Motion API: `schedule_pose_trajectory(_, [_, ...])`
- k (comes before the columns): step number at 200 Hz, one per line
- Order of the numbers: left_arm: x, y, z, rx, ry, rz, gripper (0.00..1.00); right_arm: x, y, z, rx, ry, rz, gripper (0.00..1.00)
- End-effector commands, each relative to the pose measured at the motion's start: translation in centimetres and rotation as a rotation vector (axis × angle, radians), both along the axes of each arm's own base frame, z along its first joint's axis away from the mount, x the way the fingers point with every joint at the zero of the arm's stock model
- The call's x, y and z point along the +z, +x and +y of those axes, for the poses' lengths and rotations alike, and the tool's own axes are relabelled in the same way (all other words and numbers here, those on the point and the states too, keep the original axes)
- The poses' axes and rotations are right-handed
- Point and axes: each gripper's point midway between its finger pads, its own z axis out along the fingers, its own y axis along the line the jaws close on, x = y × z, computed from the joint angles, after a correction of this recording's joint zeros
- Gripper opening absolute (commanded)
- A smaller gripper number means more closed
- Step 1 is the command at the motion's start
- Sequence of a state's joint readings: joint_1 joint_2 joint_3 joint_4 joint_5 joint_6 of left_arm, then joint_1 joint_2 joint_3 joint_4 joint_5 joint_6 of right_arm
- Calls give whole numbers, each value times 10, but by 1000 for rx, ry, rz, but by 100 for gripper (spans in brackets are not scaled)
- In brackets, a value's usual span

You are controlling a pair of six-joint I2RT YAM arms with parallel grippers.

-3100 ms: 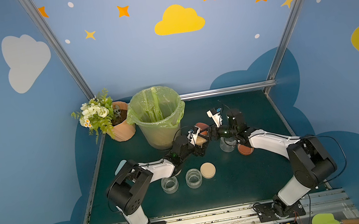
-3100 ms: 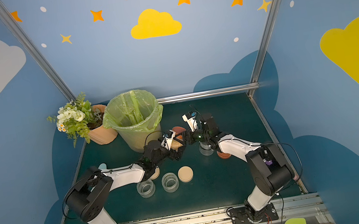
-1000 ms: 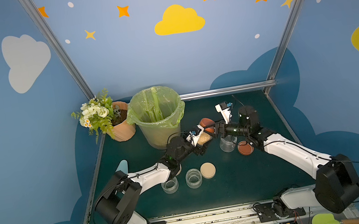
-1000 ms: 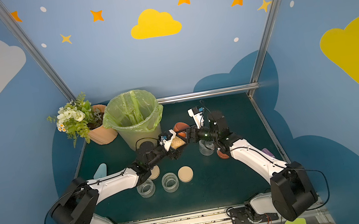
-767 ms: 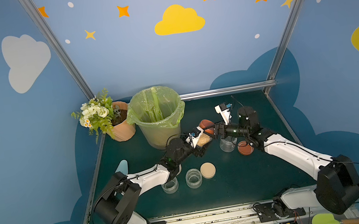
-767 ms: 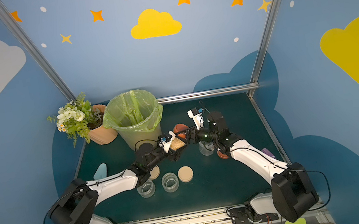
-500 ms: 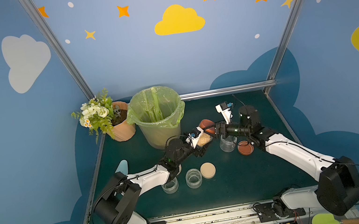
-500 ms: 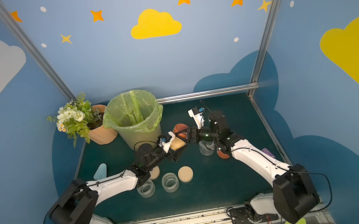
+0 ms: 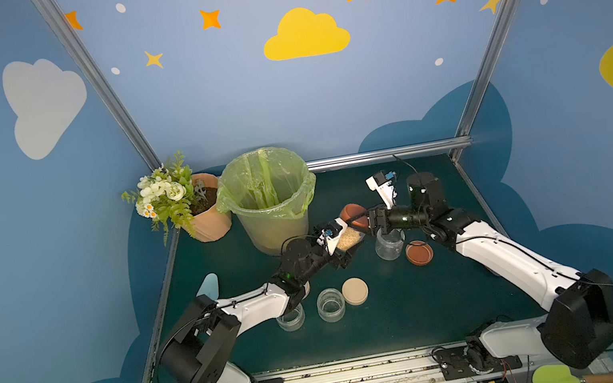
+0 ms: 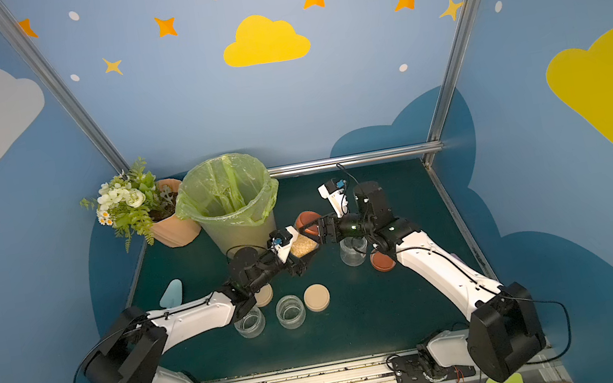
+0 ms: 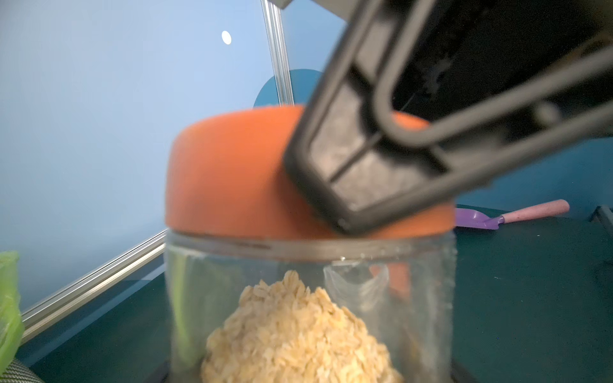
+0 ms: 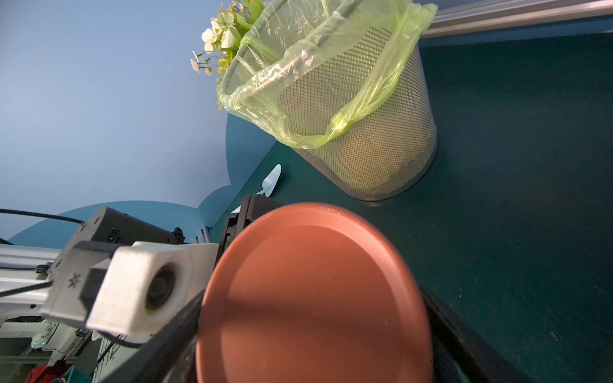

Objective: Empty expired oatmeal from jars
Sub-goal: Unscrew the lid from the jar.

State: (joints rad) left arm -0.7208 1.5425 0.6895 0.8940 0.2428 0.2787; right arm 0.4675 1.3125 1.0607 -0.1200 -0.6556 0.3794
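Judged from how things lie, the task is about three quarters done. With the green tabletop read as a clock face and 12 at the back wall, two empty clear glass jars (image 9: 290,318) (image 9: 330,305) stand open near 6 o'clock. A round beige lid (image 9: 355,290) lies just beside them, and a second beige lid (image 10: 263,295) sits partly under the left arm. A third empty clear glass jar (image 9: 389,245) stands at about 3 o'clock with a loose rust-orange round lid (image 9: 419,253) beside it. The last small squat clear glass jar (image 11: 308,298) is lifted off the table near the centre, clamped in the left gripper (image 9: 346,249). The pale tan flaky oatmeal (image 11: 295,335) is heaped inside it. Its own rust-orange cap (image 9: 350,211) is seated on the rim, and the right gripper (image 10: 315,228) is closed around that cap, one black finger (image 11: 358,172) pressed against its side. What seems left is getting this cap off, tipping the oats out and setting the jar down. The mesh wastebasket lined with a yellow-green bag (image 9: 300,202) stands at 11 o'clock, near the held jar, and its rim is higher than the jar, so the left arm would need to rise to clear it. A terracotta pot of white flowers (image 9: 211,225) crowds the bin on its 10 o'clock side. The aluminium back rail (image 9: 387,153) closes off 12 o'clock. The widest bare tabletop lies from 4 to 5 o'clock, which looks a safe place to drop the cap. A pale blue trowel (image 9: 207,287) lies at the 9 o'clock edge, well apart from the action.
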Motion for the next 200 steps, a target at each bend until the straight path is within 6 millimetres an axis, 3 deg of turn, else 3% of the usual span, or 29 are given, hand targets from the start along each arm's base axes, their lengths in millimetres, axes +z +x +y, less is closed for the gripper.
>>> schedule_pose_trajectory(1, [25, 6, 12, 51, -34, -76, 3, 29, -10, 4, 45, 19, -3, 90])
schedule_pose_trajectory(58, [27, -5, 5, -16, -9, -95, 3, 26, -16, 6, 72, -35, 67, 90])
schedule_pose_trajectory(200, [32, -25, 0, -135, 15, -70, 3, 21, -36, 11, 217, -271, 45, 90])
